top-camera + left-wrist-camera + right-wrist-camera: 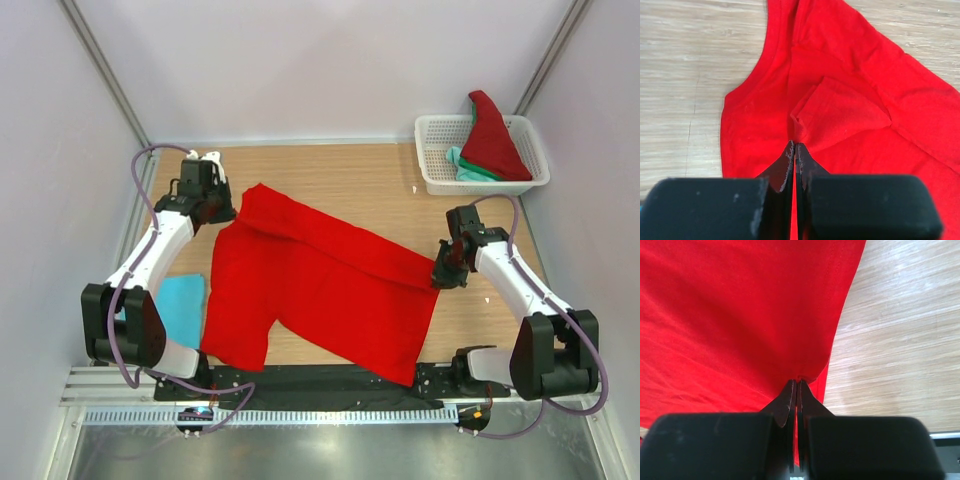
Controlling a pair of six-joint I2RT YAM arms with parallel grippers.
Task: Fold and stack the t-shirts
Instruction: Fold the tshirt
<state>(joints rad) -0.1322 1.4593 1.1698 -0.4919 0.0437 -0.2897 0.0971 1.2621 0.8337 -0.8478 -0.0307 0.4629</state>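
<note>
So the big red t-shirt (320, 290) is lying spread across the middle of the wooden table (350, 170), a bit crooked, with a fold running along its far side.

Stuff around it: a light blue t-shirt (180, 305) sits flat just off its left edge, partly tucked behind the left arm. Way off past its far-right corner there's a white lattice basket (480, 186) with a second red t-shirt (495, 140) sticking up out of it and a teal-green t-shirt (462, 162) underneath. Nothing is lying on top of the big shirt.

Count: two red tees, one light blue, one teal-green, one basket, two arms.

The left gripper (222, 212) is at the shirt's far-left corner, fingers pressed together on a little bunched-up fold of red cloth. The right gripper (443, 278) is at the shirt's right edge, also pinched tight on the hem.

Edges: the shirt's near corner hangs over the black base rail (300, 380) at the front of the table. There's bare wood beyond the shirt's far side and to its right, up to the basket. The left side is tighter because of the blue tee and the white wall (60, 150) close by.
</note>
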